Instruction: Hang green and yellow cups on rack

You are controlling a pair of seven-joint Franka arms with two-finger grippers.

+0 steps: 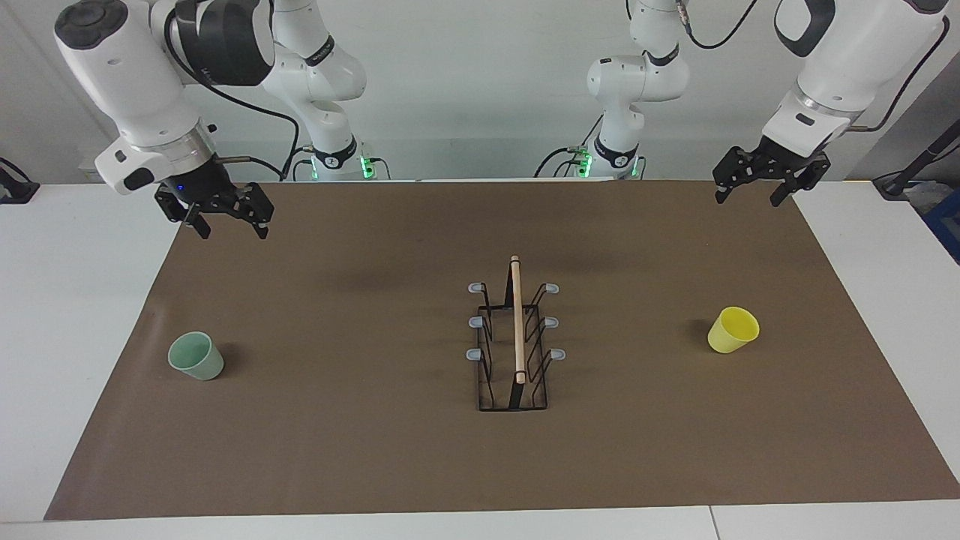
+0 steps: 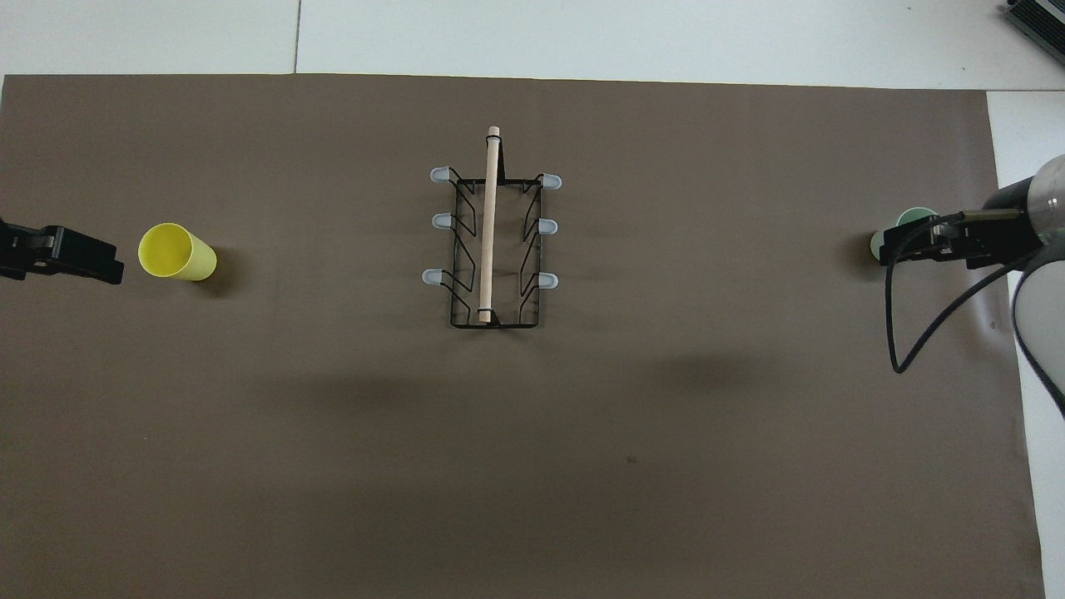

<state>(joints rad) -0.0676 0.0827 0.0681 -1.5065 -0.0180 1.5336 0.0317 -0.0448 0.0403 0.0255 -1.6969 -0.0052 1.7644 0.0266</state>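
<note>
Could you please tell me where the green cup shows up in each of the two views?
Facing view: the green cup stands near the picture's left edge, on the brown mat.
Overhead view: near the right edge, largely covered by the raised right gripper.
Shared landmark: the rack in the middle of the mat.

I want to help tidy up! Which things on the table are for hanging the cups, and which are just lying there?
For the job:
- green cup
- yellow cup
- rack

Just there:
- brown mat under everything
- white table
</note>
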